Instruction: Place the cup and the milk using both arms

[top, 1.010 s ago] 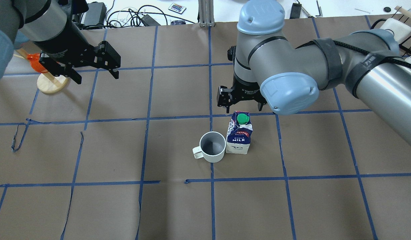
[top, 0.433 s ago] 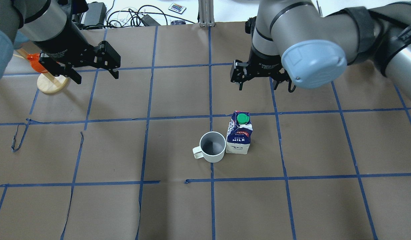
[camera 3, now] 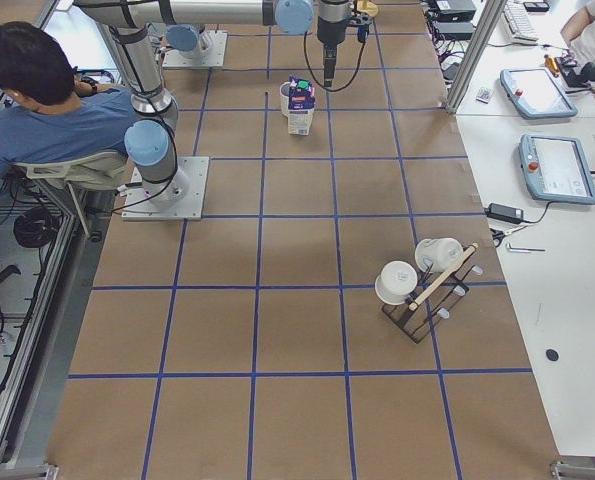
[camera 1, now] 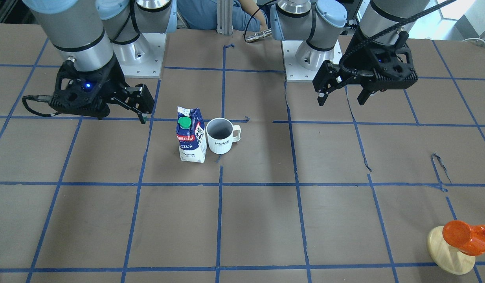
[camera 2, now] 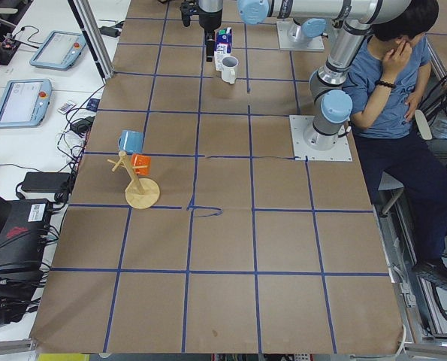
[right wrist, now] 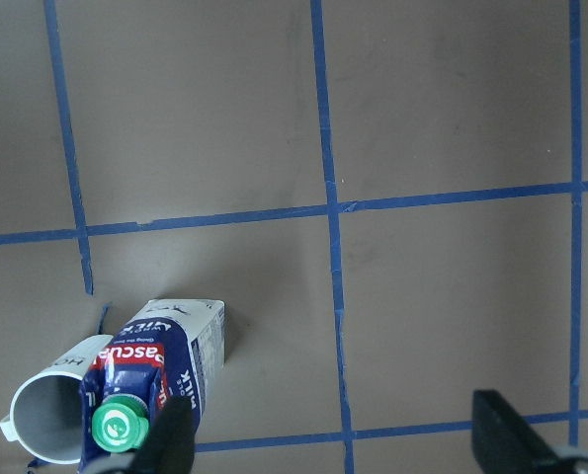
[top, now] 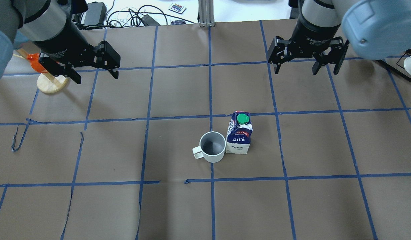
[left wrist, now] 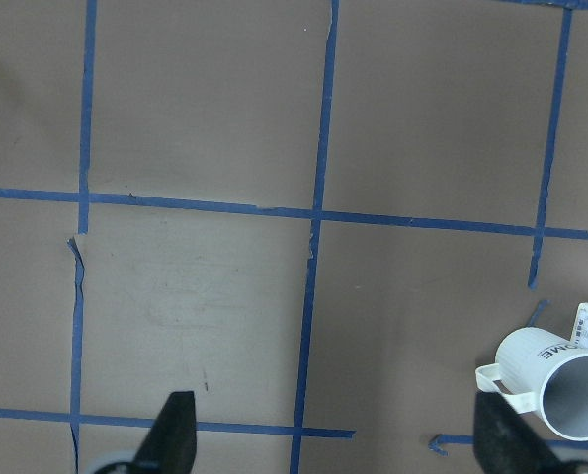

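Note:
The white cup (top: 212, 147) stands upright near the table's middle, handle toward my left. The milk carton (top: 239, 133) stands upright right beside it, on my right side, close or touching. Both also show in the front view, cup (camera 1: 219, 135) and milk (camera 1: 190, 139). My left gripper (top: 96, 77) is open and empty, far back left of the cup. My right gripper (top: 307, 70) is open and empty, far back right of the milk. The left wrist view shows the cup (left wrist: 560, 380) at lower right. The right wrist view shows the milk (right wrist: 160, 370) at lower left.
A wooden mug tree (top: 50, 81) with an orange cup (camera 1: 462, 236) stands at the far left, well forward of my left gripper. A rack with white cups (camera 3: 422, 285) stands at the table's right end. A seated person (camera 2: 388, 75) is behind the robot bases.
My right gripper has moved away from just behind the milk, back and to the right, and stays open. The left arm, cup and milk have not moved.

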Controlling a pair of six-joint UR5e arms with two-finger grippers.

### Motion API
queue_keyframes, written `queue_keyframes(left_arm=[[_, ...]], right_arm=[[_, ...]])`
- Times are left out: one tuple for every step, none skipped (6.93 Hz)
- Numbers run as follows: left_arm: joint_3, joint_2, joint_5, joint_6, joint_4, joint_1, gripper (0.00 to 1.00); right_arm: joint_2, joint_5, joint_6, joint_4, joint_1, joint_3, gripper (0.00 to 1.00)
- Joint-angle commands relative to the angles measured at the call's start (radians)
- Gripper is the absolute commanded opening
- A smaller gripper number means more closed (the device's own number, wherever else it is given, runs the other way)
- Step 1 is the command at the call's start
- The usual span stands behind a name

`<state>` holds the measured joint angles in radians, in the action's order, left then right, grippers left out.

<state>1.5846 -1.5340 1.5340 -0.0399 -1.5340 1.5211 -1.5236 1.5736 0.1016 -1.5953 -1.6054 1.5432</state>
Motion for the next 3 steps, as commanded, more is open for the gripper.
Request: queue_keyframes(left_arm=[[0.0, 0.0, 0.0, 0.0, 0.0, -0.001, 1.0], [0.0, 0.0, 0.0, 0.0, 0.0, 0.001, 1.0], [0.0, 0.0, 0.0, 0.0, 0.0, 0.001, 1.0]], right_arm=[[-0.017, -0.004, -0.029, 0.04, 0.012, 0.005, 1.0], [-0.02, 0.0, -0.029, 0.054, 0.013, 0.002, 1.0], [-0.032, 0.002, -0.029, 0.083, 0.015, 0.002, 1.0]])
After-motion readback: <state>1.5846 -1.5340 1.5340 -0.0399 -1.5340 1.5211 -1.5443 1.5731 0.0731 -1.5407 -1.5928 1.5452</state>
